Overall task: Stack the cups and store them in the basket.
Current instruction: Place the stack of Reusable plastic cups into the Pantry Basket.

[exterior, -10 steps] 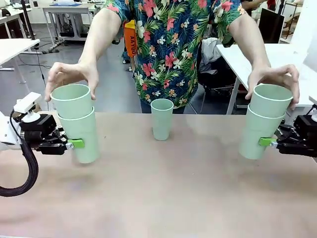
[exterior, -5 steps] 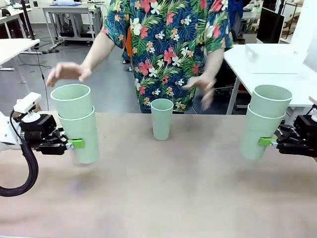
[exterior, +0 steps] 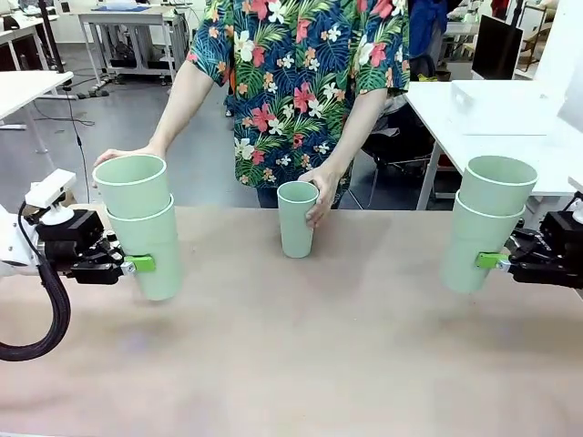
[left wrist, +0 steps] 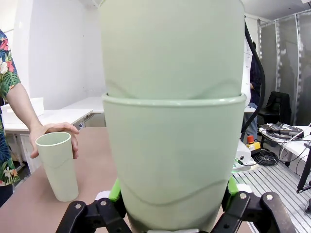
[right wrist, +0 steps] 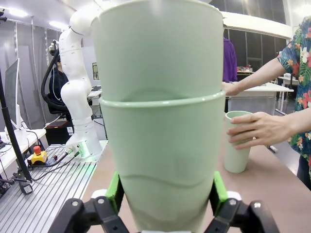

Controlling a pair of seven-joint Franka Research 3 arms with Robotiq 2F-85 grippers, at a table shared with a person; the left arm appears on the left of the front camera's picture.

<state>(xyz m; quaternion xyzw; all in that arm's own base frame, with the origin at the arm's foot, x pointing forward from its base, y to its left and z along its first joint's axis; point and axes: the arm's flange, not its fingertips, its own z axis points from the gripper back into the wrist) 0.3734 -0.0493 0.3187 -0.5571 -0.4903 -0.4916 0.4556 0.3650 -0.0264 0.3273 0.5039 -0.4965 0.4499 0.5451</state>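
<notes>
I find my left hand (exterior: 144, 264) clamped on the left stack of two mint cups (exterior: 141, 223), at the left of the counter (exterior: 301, 355). My right hand (exterior: 489, 260) is clamped on the right two-cup stack (exterior: 487, 223). A single mint cup (exterior: 297, 218) stands upright at far centre, with the person's hand (exterior: 319, 193) touching it.

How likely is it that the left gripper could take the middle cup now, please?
Not likely: the left gripper is shut on a two-cup stack, and a person's hand rests on the middle cup.
</notes>
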